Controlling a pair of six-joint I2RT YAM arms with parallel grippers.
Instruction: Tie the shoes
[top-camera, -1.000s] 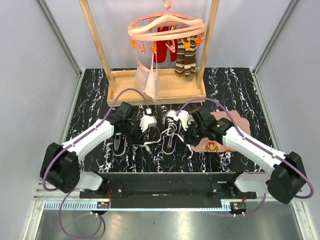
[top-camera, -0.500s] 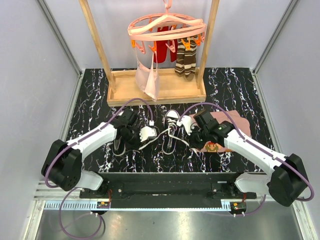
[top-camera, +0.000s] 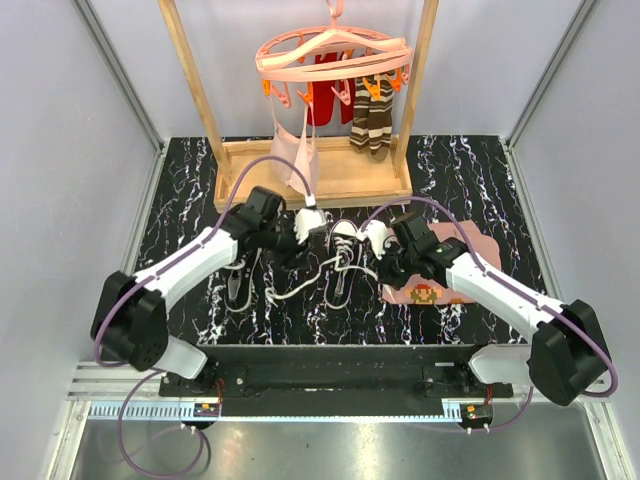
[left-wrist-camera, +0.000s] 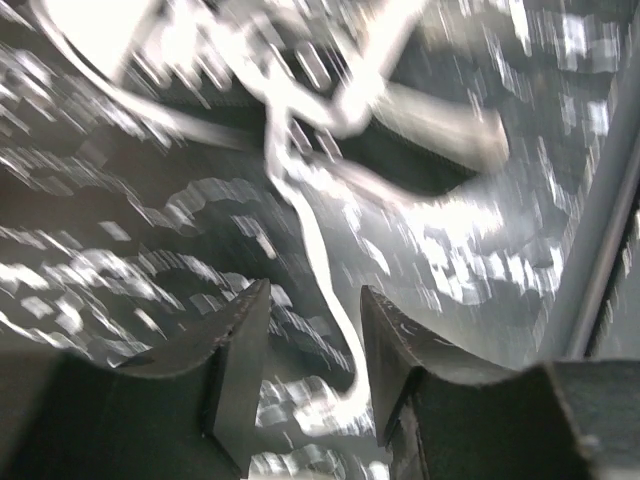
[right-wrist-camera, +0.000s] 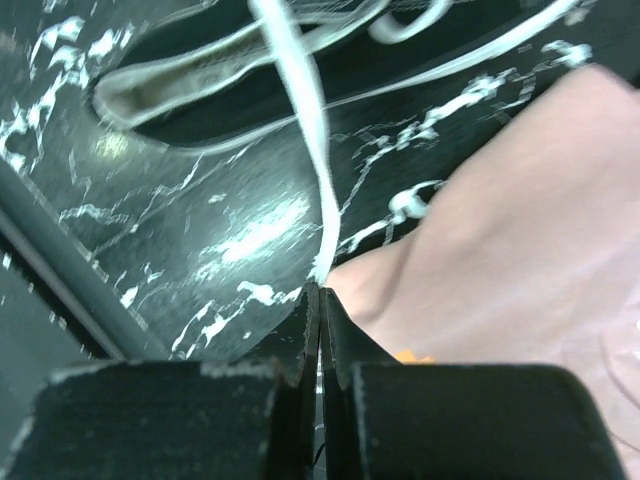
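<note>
One of the two dark shoes (top-camera: 341, 262), with a white toe cap, lies mid-table, and the other (top-camera: 238, 284) lies to its left. Loose white laces (top-camera: 291, 290) trail between them. My left gripper (top-camera: 303, 243) hovers just behind and left of the middle shoe. In the blurred left wrist view its fingers (left-wrist-camera: 240, 340) stand apart, and a slack lace (left-wrist-camera: 328, 285) runs between them untouched. My right gripper (top-camera: 384, 264) sits right of that shoe. Its jaws (right-wrist-camera: 320, 290) are pressed together on the end of a lace (right-wrist-camera: 305, 130) leading up to the shoe (right-wrist-camera: 200, 75).
A pink cloth with a pixel figure (top-camera: 430, 290) lies under my right arm, also seen at the right of the right wrist view as pink cloth (right-wrist-camera: 500, 200). A wooden rack (top-camera: 315, 180) with a pink clip hanger (top-camera: 335, 55), striped socks and cloth stands behind the shoes.
My left gripper has opened, letting its lace fall slack, and has moved back and to the right. The right gripper has stayed shut on its lace and barely moved.
</note>
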